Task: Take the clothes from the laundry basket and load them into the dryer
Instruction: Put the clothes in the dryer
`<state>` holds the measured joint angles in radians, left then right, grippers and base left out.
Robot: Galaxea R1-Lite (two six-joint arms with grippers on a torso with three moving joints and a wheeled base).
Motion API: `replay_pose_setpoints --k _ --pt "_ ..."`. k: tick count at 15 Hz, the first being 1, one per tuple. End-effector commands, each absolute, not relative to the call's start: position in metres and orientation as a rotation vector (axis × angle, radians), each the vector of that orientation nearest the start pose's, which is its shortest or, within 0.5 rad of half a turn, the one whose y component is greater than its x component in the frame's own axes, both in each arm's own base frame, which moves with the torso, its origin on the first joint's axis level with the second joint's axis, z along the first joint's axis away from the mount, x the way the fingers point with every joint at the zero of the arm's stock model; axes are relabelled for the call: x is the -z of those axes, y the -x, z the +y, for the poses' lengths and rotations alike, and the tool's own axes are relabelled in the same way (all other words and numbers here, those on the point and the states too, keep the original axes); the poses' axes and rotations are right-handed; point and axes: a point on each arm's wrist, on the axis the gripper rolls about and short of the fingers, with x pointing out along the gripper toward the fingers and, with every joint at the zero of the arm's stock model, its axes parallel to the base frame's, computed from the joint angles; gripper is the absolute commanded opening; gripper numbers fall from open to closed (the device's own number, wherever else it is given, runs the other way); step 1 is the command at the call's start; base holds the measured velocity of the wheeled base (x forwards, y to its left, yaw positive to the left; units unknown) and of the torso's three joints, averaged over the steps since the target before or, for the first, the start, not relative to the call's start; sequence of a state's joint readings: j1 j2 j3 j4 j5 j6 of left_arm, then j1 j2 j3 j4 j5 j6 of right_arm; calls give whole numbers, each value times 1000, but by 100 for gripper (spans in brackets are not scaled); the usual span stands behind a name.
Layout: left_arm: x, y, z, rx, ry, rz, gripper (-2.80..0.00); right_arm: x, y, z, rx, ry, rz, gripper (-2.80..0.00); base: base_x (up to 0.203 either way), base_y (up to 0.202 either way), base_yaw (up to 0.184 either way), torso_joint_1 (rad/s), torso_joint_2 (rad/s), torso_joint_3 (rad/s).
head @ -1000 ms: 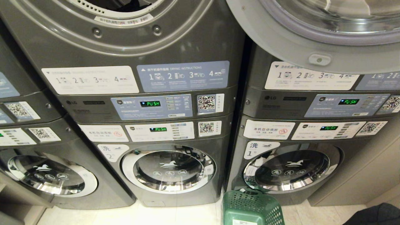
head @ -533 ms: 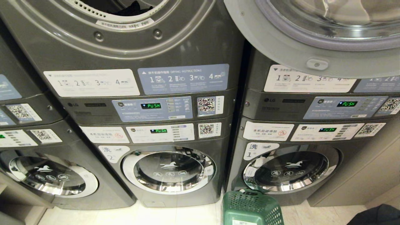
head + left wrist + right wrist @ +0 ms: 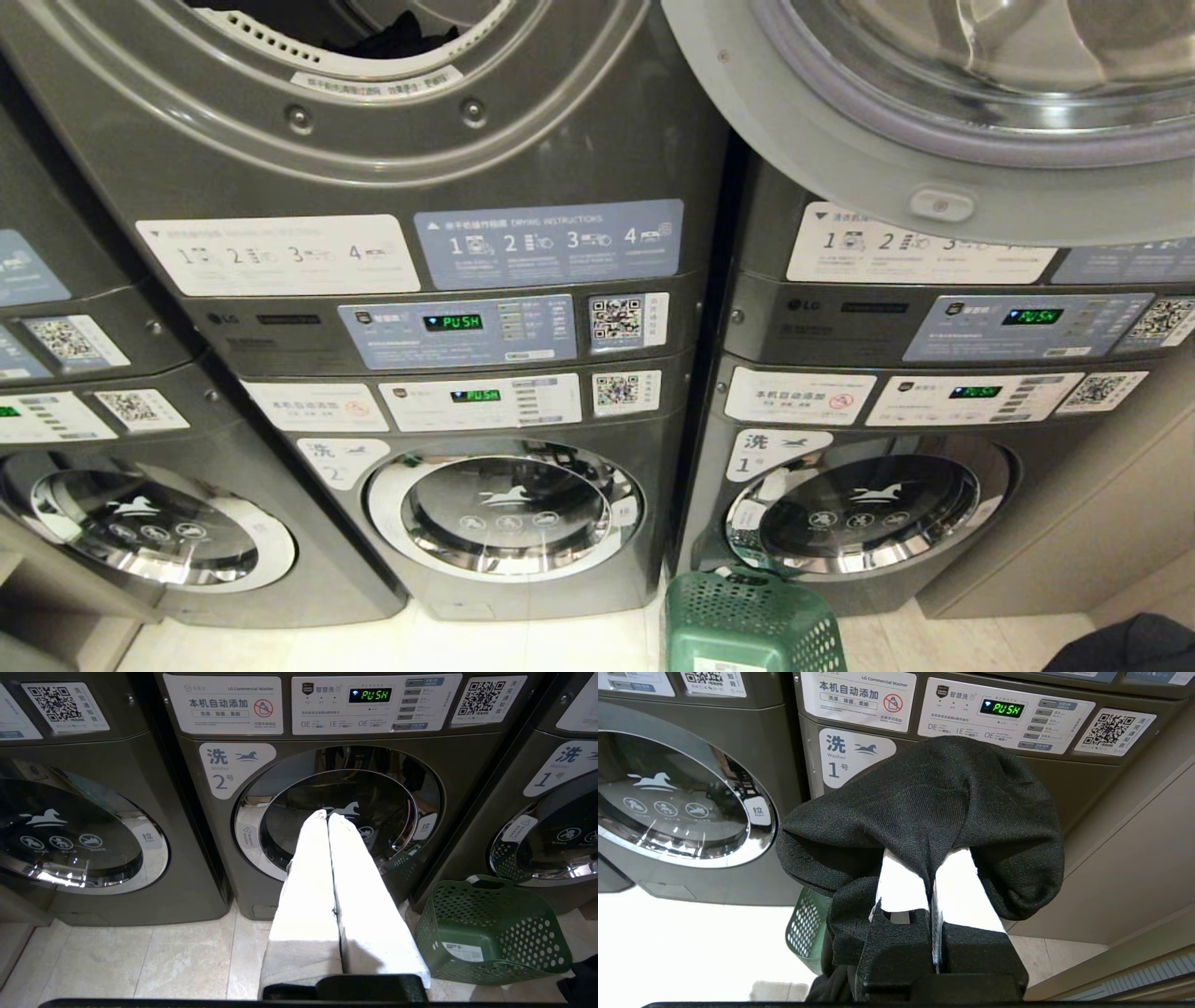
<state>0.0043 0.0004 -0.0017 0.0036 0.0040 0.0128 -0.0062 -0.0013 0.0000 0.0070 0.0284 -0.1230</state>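
Closest to me, just this side of the green laundry basket (image 3: 490, 933), I am holding both arms low in front of the machines. I am keeping the right gripper (image 3: 931, 868) clenched on a dark garment (image 3: 934, 807); the cloth is draping over both white fingers (image 3: 901, 882) in a soft hood and trailing down behind them toward the basket's rim. It is looking like a charcoal knit or twill, matte and limp, bunching thickly rather than hanging flat, so I am expecting it to sag and swing when lifted. I am keeping the left gripper (image 3: 328, 817) empty, its two white fingers pressed together, pointing at the door of washer number 2 (image 3: 336, 812) to the left of the basket.

Beyond the basket, the lower row of washers is standing shut. Farther up and behind it, the dryer opening (image 3: 355, 37) above washer number 2 is gaping, with something dark already lying inside its drum, and the dryer door (image 3: 934, 112) is swinging out to the right, above the basket.

I am judging that the carrying step is in hand: one piece is out of the basket and not yet loaded. The next move is calling for raising the right arm well above the basket, steering left of the hanging door, reaching past the drum lip, and only then releasing, so the trailing cloth is not snagging on the rim.
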Motion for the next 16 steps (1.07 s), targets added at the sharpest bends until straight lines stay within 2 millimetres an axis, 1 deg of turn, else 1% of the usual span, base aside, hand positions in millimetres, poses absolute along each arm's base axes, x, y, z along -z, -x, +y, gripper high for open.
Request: replay_pose_setpoints --k 1,16 --pt "-76 23 0 -9 -12 2 -280 -75 23 1 -23 123 5 -280 0 0 0 74 -140 -71" --pt "-76 23 0 -8 -16 2 -280 -75 23 1 -22 126 5 -280 0 0 0 60 -115 -60"
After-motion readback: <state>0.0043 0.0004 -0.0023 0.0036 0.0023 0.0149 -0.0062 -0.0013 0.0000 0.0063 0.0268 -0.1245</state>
